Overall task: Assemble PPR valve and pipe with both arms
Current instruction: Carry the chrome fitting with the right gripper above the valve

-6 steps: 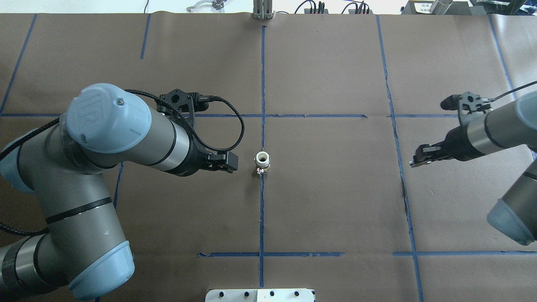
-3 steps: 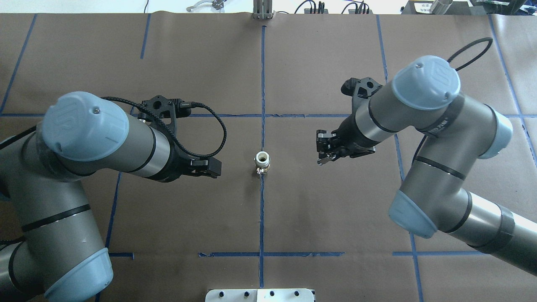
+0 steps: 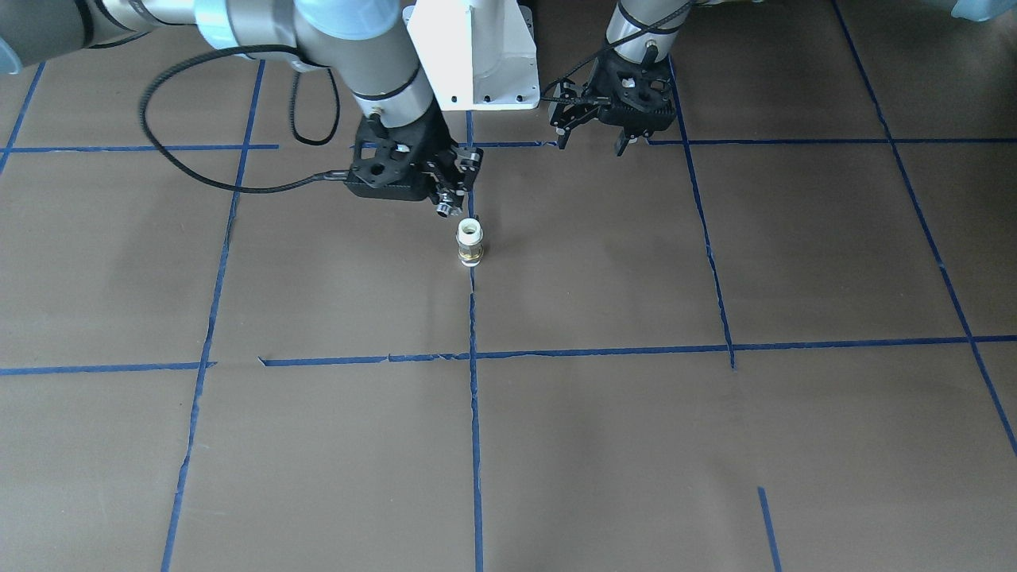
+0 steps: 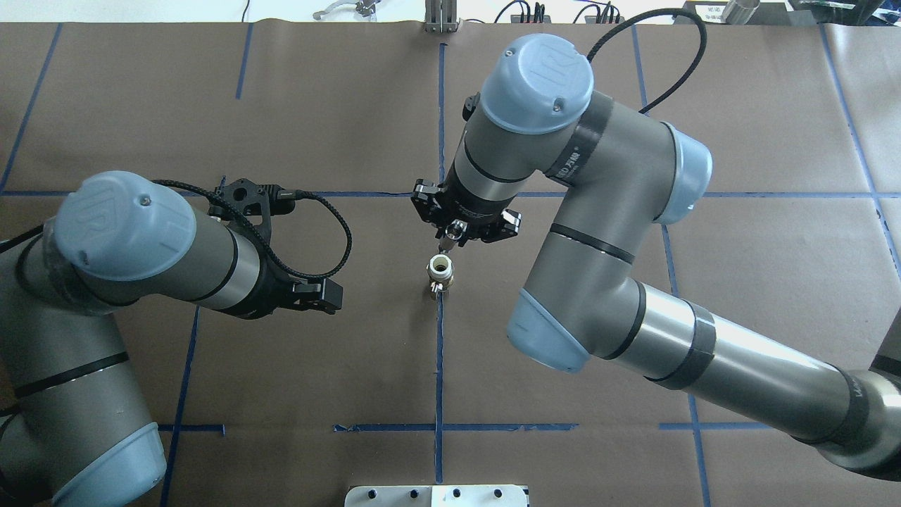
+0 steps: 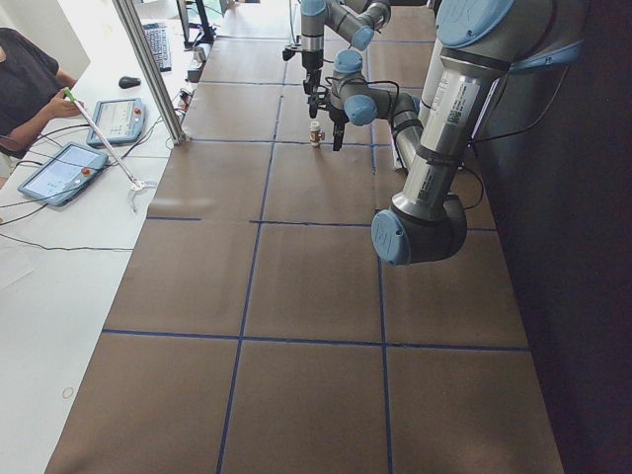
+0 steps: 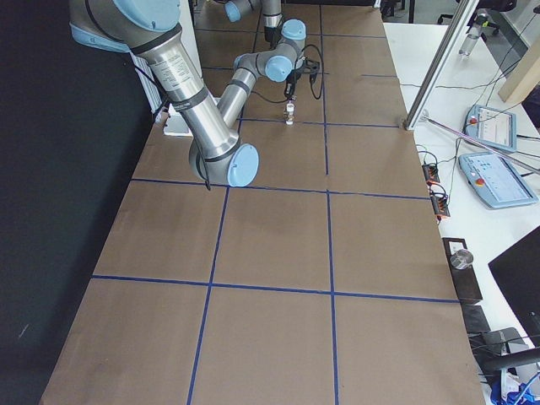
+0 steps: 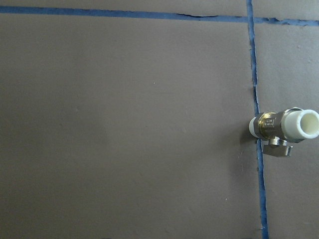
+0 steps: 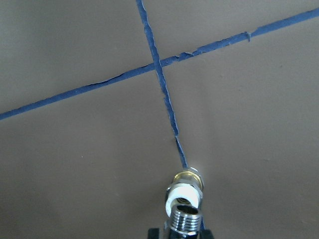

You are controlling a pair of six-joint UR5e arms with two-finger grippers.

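One small valve [image 4: 440, 273], white plastic with a brass middle, stands upright on the long blue tape line [image 4: 438, 366] near the middle of the table [image 4: 563, 338]. We see its white mouth facing up and a little metal handle on its side.

Close over it hangs the right gripper [image 4: 450, 236], pointing down, with its fingers closed on a silver threaded fitting [image 8: 185, 220]. The fitting sits near the valve's mouth, apart from it. The right arm [image 4: 605, 232] bends in across the table to reach the centre line.

The left gripper [image 3: 589, 141] hovers well apart from the valve. Its fingers are spread, and we see nothing between them. The left arm [image 4: 141, 253] is folded back, a black cable [image 4: 331, 232] looping off its wrist.

Bare brown paper lies all around the valve. A white pedestal [image 3: 477, 56] stands at the robot's edge.
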